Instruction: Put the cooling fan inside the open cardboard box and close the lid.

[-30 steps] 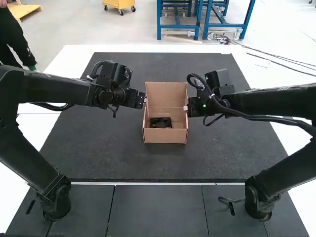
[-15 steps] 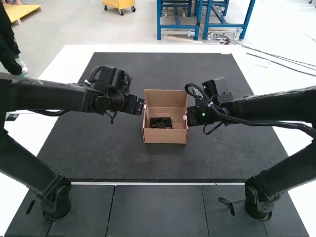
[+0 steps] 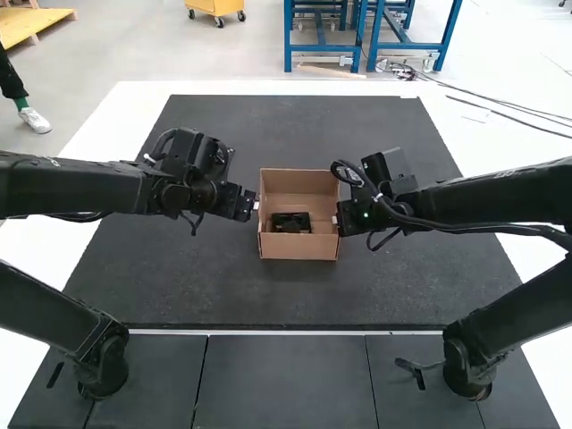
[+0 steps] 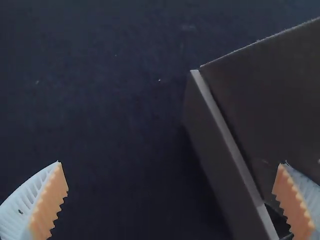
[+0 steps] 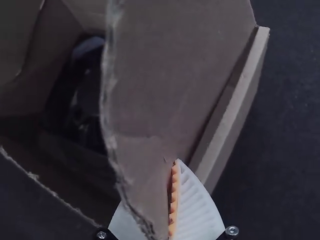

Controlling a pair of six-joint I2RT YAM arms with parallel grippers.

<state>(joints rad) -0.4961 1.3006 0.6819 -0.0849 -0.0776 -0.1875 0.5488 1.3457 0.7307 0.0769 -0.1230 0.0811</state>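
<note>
Thin flap (image 5: 170, 85) (probably light, easily creased) pinched edge-on by right claw (image 5: 166, 200); left claw (image 4: 170, 167) spread astride 1 box (image 3: 299, 243) wall.

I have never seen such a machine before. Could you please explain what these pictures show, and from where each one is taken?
You see two black robot arms at a table, each ending in a two-finger gripper. The high view comes from a fixed camera above and behind the arms. The other two come from small cameras on the wrists. On the dark mat stands an open cardboard box with the black cooling fan inside. The left gripper is open beside the box's left wall. In its wrist view its white fingers with orange pads stand wide apart near a box corner. The right gripper is at the right wall and appears shut on a side flap. The lid is not yet closed.
</note>
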